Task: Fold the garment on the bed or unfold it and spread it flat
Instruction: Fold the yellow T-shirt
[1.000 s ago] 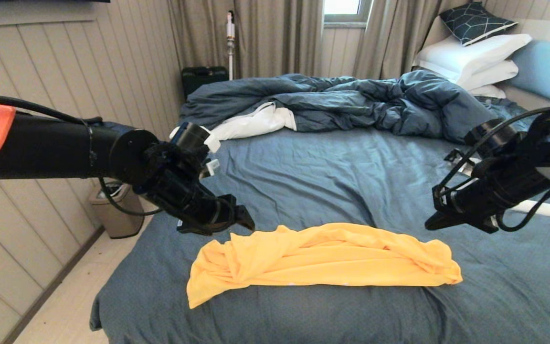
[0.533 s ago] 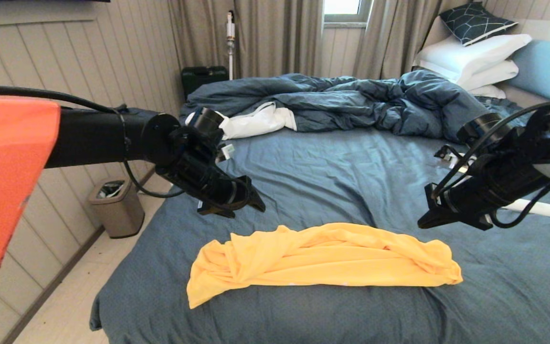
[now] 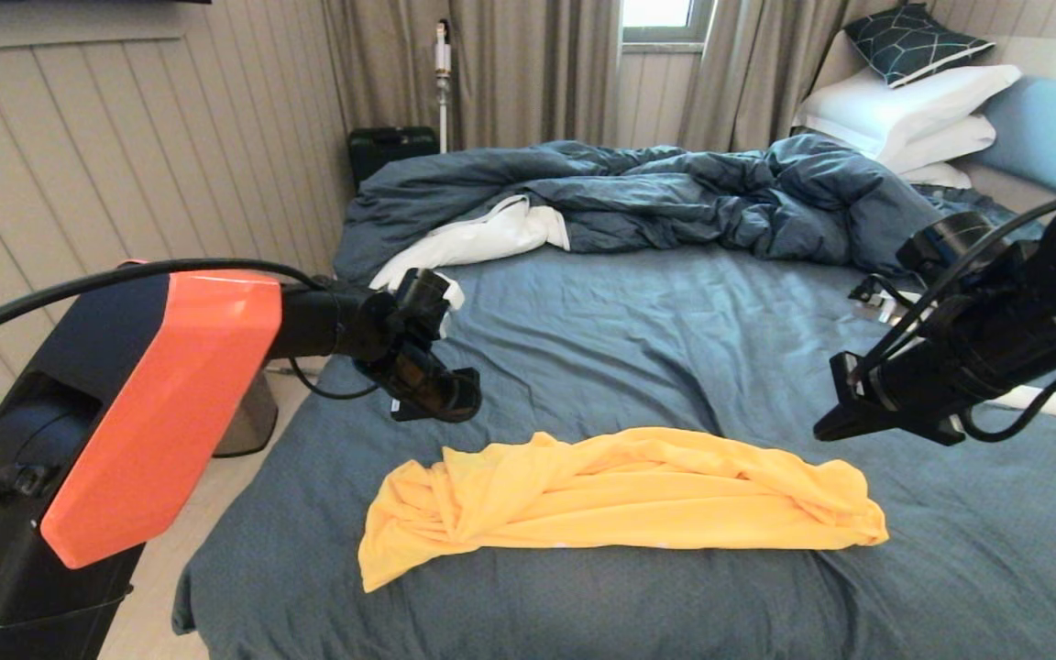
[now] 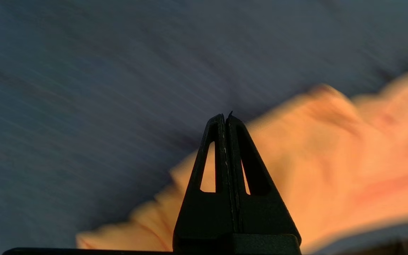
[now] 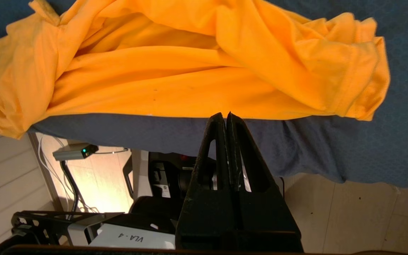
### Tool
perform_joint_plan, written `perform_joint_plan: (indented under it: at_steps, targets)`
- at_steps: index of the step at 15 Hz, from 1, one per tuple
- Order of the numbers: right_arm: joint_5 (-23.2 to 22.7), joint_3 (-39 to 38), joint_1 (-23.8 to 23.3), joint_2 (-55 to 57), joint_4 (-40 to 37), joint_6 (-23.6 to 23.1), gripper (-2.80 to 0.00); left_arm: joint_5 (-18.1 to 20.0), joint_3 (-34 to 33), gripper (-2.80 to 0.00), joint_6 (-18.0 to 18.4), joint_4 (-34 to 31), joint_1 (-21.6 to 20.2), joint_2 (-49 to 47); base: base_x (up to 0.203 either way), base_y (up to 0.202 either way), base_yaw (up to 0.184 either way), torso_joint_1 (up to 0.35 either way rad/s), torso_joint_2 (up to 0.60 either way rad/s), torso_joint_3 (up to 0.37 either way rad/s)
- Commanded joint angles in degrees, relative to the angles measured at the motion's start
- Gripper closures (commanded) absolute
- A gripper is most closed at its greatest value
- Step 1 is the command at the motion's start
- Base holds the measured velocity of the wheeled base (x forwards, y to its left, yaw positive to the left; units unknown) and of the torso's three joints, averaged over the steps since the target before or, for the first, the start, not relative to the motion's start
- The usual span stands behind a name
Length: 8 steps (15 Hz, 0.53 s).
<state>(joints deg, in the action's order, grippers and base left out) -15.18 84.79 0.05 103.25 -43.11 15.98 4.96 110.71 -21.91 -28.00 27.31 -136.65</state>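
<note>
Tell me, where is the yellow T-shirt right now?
In the head view the yellow T-shirt lies bunched in a long strip on the bed, near its front edge, between and below the left gripper and right gripper.

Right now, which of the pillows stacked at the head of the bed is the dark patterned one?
The top pillow, leaning against the wall: dark with a pale line pattern. The pillows under it are plain white.

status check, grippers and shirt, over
Left gripper shut, empty, above sheet. Right gripper shut, empty, raised. Yellow T-shirt bunched on bed, untouched. Nothing blocking.
</note>
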Motion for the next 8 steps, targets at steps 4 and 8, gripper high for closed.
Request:
perform_joint_plan:
  at_steps: [4, 8]
  targets:
    - [-0.1, -1.0, 0.0, 0.4, 1.2, 0.0, 0.0, -1.7, -0.3, 0.0, -0.6, -0.6, -2.2, -1.6, 0.0, 0.0, 0.0, 0.0, 0.0, 0.0]
    - [-0.1, -1.7, 0.2, 1.1, 2.3, 0.0, 0.0, -1.3, -0.4, -2.8, -1.3, -6.3, -2.1, -0.5, 0.0, 0.0, 0.0, 0.0, 0.0, 0.0]
